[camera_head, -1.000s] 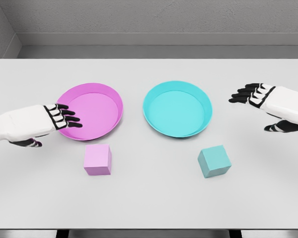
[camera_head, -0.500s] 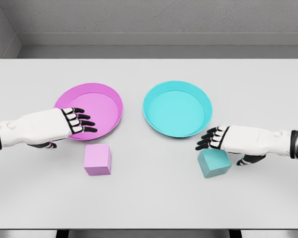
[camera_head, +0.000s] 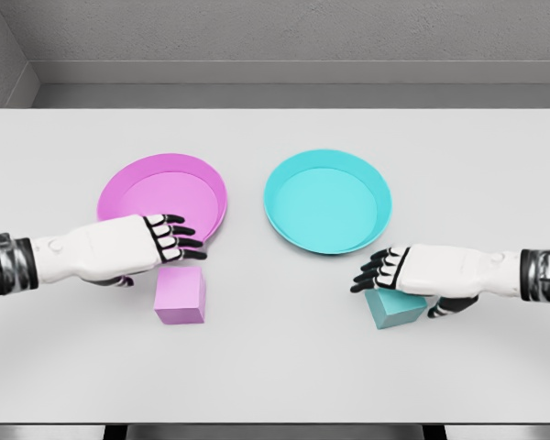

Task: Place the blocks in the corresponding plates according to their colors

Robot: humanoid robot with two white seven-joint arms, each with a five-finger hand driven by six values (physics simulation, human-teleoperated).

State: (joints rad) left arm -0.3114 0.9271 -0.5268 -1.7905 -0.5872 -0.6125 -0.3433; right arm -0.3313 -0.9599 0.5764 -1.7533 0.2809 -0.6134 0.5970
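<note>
Your pink block (camera_head: 180,295) sits on the white table (camera_head: 275,376), just in front of the pink plate (camera_head: 133,183), and the teal block (camera_head: 394,308) sits in front and to the right of the teal plate (camera_head: 325,200). Both plates hold nothing yet, so each block has a short trip back, away from you, to the dish of its own color, the pink one about straight and the teal one also to the left.

What matters for the next move is how each hand stands over its block. Your left hand (camera_head: 170,240) comes in from the left and hangs above the far edge of the pink block, fingers pointing right, spread and relaxed, holding nothing. The block lies below and slightly nearer you than the fingertips, so you likely need to draw the hand back and down before closing.

Your right hand (camera_head: 390,270) comes in from the right and lies over the teal block, covering its top far part. Its fingers point left past the block's left edge, and the thumb curls down on the right side. The fingers are loose and apart; you cannot tell from this view whether the palm touches the block, but no grasp is made.

Each hand is the nearer one to its own block, and neither block has a long axis, so any pair of opposite faces should serve.
</note>
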